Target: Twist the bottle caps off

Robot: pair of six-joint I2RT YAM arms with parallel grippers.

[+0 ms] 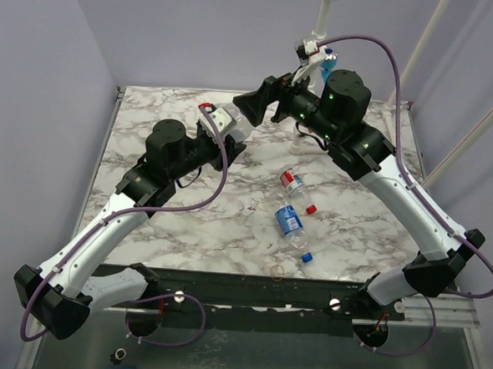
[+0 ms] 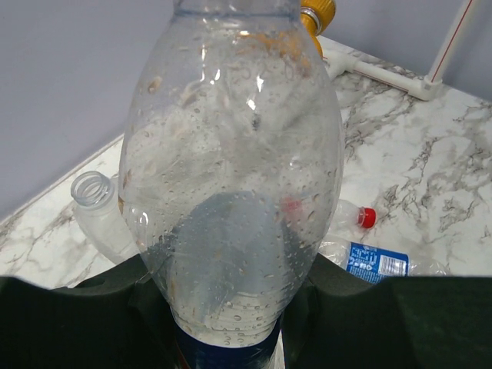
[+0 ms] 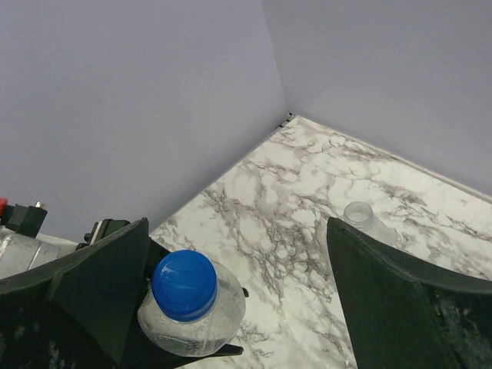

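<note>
Honestly, maybe halfway. A red-capped bottle and a blue-capped bottle lie on the table [image 1: 185,231]. The left gripper [image 1: 223,131] is clamped on the held bottle [image 2: 231,177]. Only the right wrist view shows its blue cap [image 3: 183,284] still on, sitting between the wide-open right gripper [image 3: 237,238] fingers.

Pretty even, bright light on my rig, soft shadows only. My left wrist view gets glare off the bottle [image 2: 231,169], which looks a bit soft.

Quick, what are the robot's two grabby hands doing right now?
Left gripper: shut on the clear plastic bottle.
Right gripper: open, straddling that bottle's round blue plastic cap.
</note>
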